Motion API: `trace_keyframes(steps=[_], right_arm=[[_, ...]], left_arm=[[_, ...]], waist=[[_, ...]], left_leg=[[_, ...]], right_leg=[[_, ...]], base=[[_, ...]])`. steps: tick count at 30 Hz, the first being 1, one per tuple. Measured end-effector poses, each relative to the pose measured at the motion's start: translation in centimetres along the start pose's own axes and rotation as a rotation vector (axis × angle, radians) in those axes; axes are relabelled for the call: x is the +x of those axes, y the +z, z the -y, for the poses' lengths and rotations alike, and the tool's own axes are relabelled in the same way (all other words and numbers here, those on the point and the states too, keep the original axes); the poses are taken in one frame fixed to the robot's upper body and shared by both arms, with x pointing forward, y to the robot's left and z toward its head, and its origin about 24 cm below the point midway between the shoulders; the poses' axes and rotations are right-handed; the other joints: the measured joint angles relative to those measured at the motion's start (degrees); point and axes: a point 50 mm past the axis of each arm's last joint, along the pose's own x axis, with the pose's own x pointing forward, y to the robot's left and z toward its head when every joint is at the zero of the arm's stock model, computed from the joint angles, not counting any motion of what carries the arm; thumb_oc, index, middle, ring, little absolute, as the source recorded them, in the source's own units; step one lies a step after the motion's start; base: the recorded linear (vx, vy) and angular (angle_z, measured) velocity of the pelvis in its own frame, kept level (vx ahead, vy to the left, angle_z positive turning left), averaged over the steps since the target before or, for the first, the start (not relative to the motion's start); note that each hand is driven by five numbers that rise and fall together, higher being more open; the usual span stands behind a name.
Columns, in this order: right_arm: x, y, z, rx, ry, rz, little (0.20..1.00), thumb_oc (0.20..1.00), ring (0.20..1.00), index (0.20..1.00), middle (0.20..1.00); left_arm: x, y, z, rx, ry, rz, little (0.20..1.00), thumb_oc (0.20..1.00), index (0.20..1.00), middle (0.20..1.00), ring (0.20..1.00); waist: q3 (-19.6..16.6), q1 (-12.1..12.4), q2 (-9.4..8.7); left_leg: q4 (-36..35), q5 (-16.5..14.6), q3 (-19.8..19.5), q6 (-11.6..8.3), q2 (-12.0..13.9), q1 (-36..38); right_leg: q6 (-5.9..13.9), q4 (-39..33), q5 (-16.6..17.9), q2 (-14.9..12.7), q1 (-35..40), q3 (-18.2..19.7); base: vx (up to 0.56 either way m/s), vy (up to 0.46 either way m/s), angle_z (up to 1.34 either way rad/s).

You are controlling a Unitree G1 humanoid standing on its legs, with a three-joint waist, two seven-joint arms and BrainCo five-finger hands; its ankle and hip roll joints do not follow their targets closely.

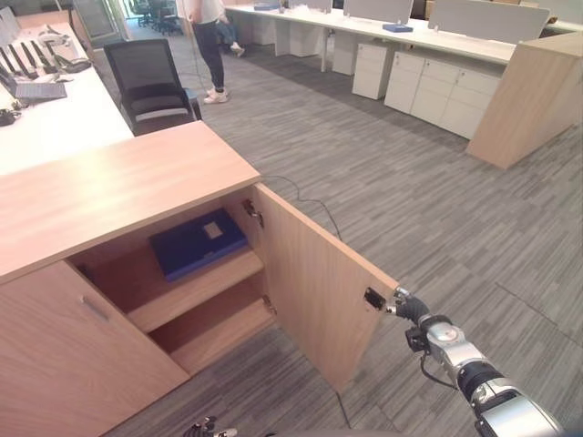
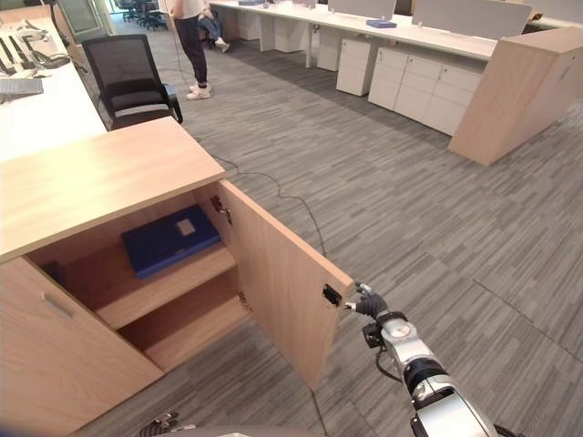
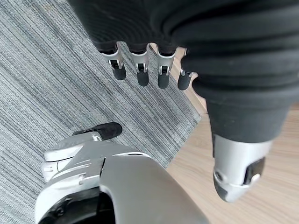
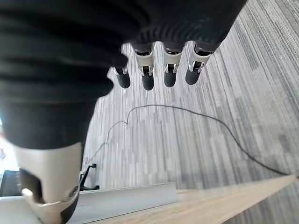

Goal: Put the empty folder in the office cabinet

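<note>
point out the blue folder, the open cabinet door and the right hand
blue folder [image 1: 196, 243], left eye view, its cover
cabinet door [image 1: 310, 282], left eye view, inner face
right hand [image 2: 371, 304], right eye view, its dark back

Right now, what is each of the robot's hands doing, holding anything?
Left hand: open, fingers relaxed, holding nothing.
Right hand: open, empty, by the outer edge of the open light wooden cabinet door.

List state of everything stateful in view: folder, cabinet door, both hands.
blue folder: lying flat on the cabinet's upper shelf, untouched.
right cabinet door: swung wide open.
left cabinet door: closed.
right hand: open, fingers straight, at the open door's outer edge.
left hand: open, holding nothing, fingers straight, low by the carpet.
</note>
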Motion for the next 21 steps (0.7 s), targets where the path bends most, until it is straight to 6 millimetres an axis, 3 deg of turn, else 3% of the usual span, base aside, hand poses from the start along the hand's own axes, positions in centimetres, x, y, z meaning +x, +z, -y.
trace_keyframes(steps=[4,6,9,10,11,12,13,14,15,16,18,19,20,21], right_arm=[[-0.4,1.0,-1.5,-0.064,0.075,0.060,1.000,1.000,1.000,1.000,1.000],[-1.5,0.8,-3.0,-0.085,0.138,0.110,1.000,1.000,1.000,1.000,1.000],[-3.2,2.0,-6.3,-0.173,0.315,0.223,1.000,1.000,1.000,1.000,1.000],[-3.5,2.2,-7.3,-0.189,0.360,0.243,1.000,1.000,1.000,1.000,1.000],[-3.5,2.8,-7.6,-0.215,0.390,0.271,1.000,1.000,1.000,1.000,1.000],[-3.3,3.7,-7.9,-0.247,0.411,0.295,1.000,1.000,1.000,1.000,1.000],[-3.0,4.9,-7.5,-0.270,0.396,0.326,1.000,1.000,1.000,1.000,1.000],[-2.7,6.0,-7.5,-0.294,0.393,0.360,1.000,1.000,1.000,1.000,1.000],[-2.5,6.6,-8.0,-0.285,0.398,0.377,1.000,1.000,1.000,1.000,1.000],[-2.6,6.8,-8.6,-0.268,0.409,0.386,1.000,1.000,1.000,1.000,1.000],[-2.6,6.4,-8.4,-0.254,0.398,0.376,1.000,1.000,1.000,1.000,1.000],[-2.6,6.3,-8.1,-0.243,0.384,0.371,1.000,1.000,1.000,1.000,1.000],[-2.5,6.2,-7.7,-0.238,0.367,0.368,1.000,1.000,1.000,1.000,1.000],[-2.3,5.7,-7.5,-0.204,0.332,0.343,1.000,1.000,1.000,1.000,1.000]], left_arm=[[-0.1,0.1,-0.8,-0.030,0.036,0.006,1.000,1.000,1.000,1.000,1.000],[-0.1,0.3,-1.0,-0.033,0.046,0.014,1.000,1.000,1.000,1.000,1.000],[-0.2,0.4,-1.8,-0.084,0.085,0.026,1.000,1.000,1.000,1.000,1.000],[0.0,1.1,-1.8,-0.082,0.084,0.046,1.000,1.000,1.000,1.000,1.000],[0.3,2.8,-1.9,-0.075,0.085,0.087,1.000,1.000,1.000,1.000,1.000],[0.7,4.1,-1.9,-0.075,0.088,0.112,1.000,1.000,1.000,1.000,1.000],[1.2,5.8,-1.9,-0.060,0.095,0.123,1.000,1.000,1.000,1.000,1.000],[1.3,6.6,-2.1,-0.056,0.099,0.125,1.000,1.000,1.000,1.000,1.000],[1.1,5.9,-2.1,-0.067,0.100,0.122,1.000,1.000,1.000,1.000,1.000],[0.8,4.1,-1.9,-0.047,0.096,0.078,1.000,1.000,1.000,1.000,1.000],[0.7,2.8,-1.9,-0.042,0.099,0.039,1.000,1.000,1.000,1.000,1.000],[0.7,2.8,-1.8,-0.038,0.098,0.037,1.000,1.000,1.000,1.000,1.000],[0.8,3.1,-1.8,-0.022,0.098,0.038,1.000,1.000,1.000,1.000,1.000],[0.8,3.9,-2.4,-0.006,0.114,0.057,1.000,1.000,1.000,1.000,1.000]], waist=[[0.05,0.01,0.12],[0.11,-0.07,0.21],[1.43,1.02,2.15],[2.00,2.39,2.90],[3.99,4.39,3.77],[6.06,6.00,3.80],[8.18,4.66,1.31],[8.30,2.93,0.76],[7.79,2.78,1.11],[7.01,1.87,1.00],[4.05,1.91,0.94],[3.40,2.61,1.36],[2.65,2.63,1.82],[2.13,4.07,-0.62]], left_leg=[[0.00,0.48,-0.67,-0.56,0.94,-0.31],[0.00,0.82,-2.29,-1.19,1.46,-1.11],[0.00,1.70,-5.24,-2.26,2.27,-2.80],[1.10,3.70,-7.43,-3.05,2.17,-4.84],[1.36,6.29,-10.19,-5.89,2.19,-7.69],[2.71,10.71,-11.07,-10.18,0.64,-10.91],[8.28,11.16,0.08,-9.26,-0.02,-16.40],[15.16,6.33,22.07,-5.56,8.77,-17.68],[15.35,4.52,28.53,-6.68,15.60,-12.76],[13.97,3.18,25.89,-8.40,16.37,-7.97],[9.27,2.53,19.31,-8.19,12.96,-3.55],[7.69,2.01,17.51,-7.33,11.09,-2.53],[4.94,0.20,17.15,-4.67,9.87,-2.60],[3.37,0.50,15.96,-3.54,7.40,-3.25]], right_leg=[[-0.55,0.00,-0.26,1.06,0.01,-0.63],[-0.94,0.00,-0.57,1.59,-0.04,-2.23],[-1.71,0.02,-1.03,2.62,-0.14,-5.37],[-1.76,0.24,-1.07,3.21,-1.02,-7.13],[-1.91,0.00,-1.14,3.06,-2.16,-9.84],[-4.26,1.27,-0.32,1.79,-3.24,-12.31],[-5.13,2.47,0.04,-2.71,-5.04,-18.64],[-5.46,0.48,0.15,-3.08,-3.75,-22.16],[-4.28,-0.01,-0.11,-2.10,-2.25,-22.43],[-2.25,0.02,-0.36,-2.31,-0.26,-23.33],[-0.97,0.75,-0.42,-2.69,-0.30,-24.66],[-0.26,1.55,-0.41,-3.01,-0.65,-25.48],[0.31,3.09,-0.51,-3.62,-1.19,-27.18],[2.19,6.41,-1.12,-6.35,-2.86,-27.21]], base=[[0.00,-0.057,0.09],[-0.02,-0.096,0.37],[-0.08,-0.088,0.54],[-0.20,0.010,1.15],[-0.24,0.117,1.43],[-0.23,0.169,1.88],[-0.02,0.180,2.22],[0.11,0.224,1.69],[0.13,0.239,1.04],[0.05,0.302,0.36],[0.06,0.236,0.47],[0.04,0.161,0.64],[0.03,0.231,0.85],[0.05,0.342,0.99]])
